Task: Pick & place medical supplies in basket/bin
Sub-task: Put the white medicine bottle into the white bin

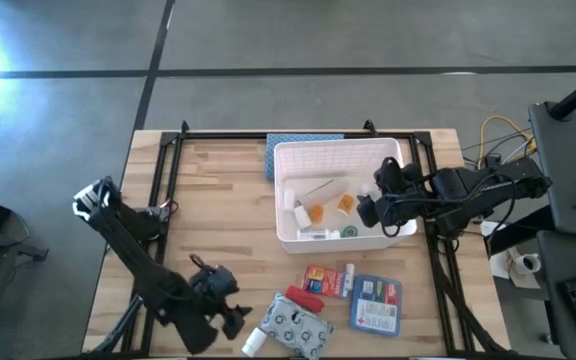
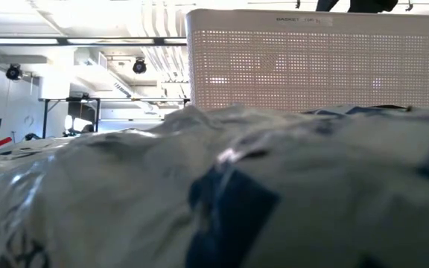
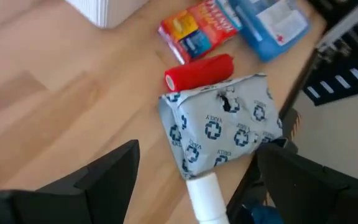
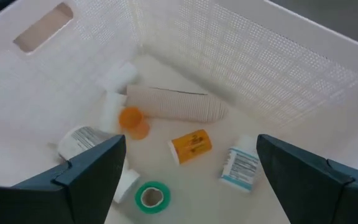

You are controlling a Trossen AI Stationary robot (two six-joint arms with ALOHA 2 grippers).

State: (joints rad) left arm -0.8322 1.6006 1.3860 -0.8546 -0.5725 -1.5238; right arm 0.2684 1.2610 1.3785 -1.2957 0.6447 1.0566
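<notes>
Crinkled grey patterned pouch (image 2: 222,193) filled just over the lower half of the low view, pressed up close to that lens, with the slotted wall of the white bin (image 2: 311,63) rising behind it. Seen from above, the pouch (image 1: 296,329) lay at about 6 o'clock on the table, a white pill bottle (image 1: 253,340) touching its 8 o'clock corner and a red tube (image 1: 304,299) against its 12 o'clock edge. The left gripper (image 1: 230,318) hovered just beside it at 9 o'clock, fingers spread wide and empty. The pouch looked soft, light and saggy, likely to fold under a pinch, so a grip across its narrower middle seemed safest; the smooth round bottle would probably roll or slip. The left wrist view best showed the pouch's blue cross print (image 3: 219,130) and how tightly the tube (image 3: 199,72) and bottle (image 3: 207,196) crowded it. The right gripper (image 4: 191,177) hung over the bin's 3 o'clock rim, also open and holding nothing. Its wrist view revealed the contents: an orange vial (image 4: 191,145), a beige roll (image 4: 176,103), a teal-ringed tape (image 4: 152,196). The red-orange box (image 1: 327,280) and blue-white flat box (image 1: 375,303) waited outside, at 6 o'clock of the bin.
</notes>
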